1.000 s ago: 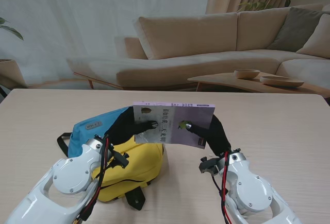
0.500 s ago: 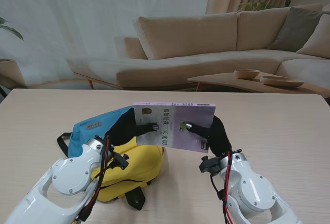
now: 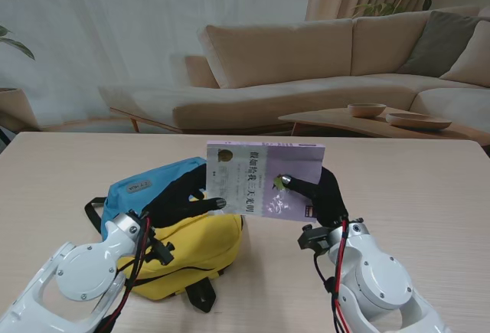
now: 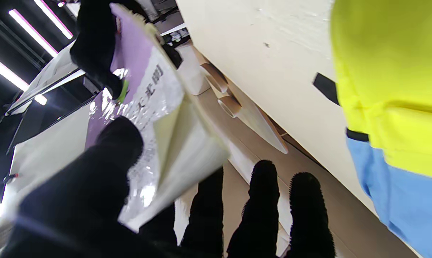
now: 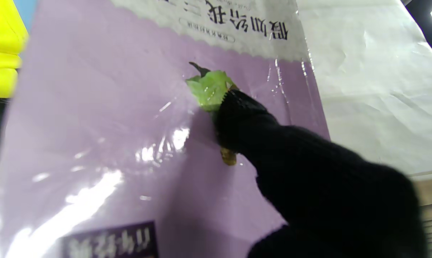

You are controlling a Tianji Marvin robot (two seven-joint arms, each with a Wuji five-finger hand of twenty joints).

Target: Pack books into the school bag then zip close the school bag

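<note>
Book (image 3: 264, 181) w/ a lilac-and-white glossy cover is up off the table (image 3: 413, 187), held by the right black-gloved hand alone just beyond and right of the school bag (image 3: 180, 233). Right hand (image 3: 321, 195) clamps its right side — thumb pressed on the cover by the green leaf print, other fingers hidden behind the book. Left hand (image 3: 180, 199) is opening around the left edge, letting go: in the left wrist view the thumb (image 4: 119, 143) lies on the cover, the remaining fingers (image 4: 262, 200) reach past under the pages; they're spread wide, no longer pinching the book. Book is tilted, cover facing me. Bag — yellow front, blue back, black strap — lies on the table under the left arm. Sofa (image 3: 321, 65) and a low table w/ bowls sit far behind.
</note>
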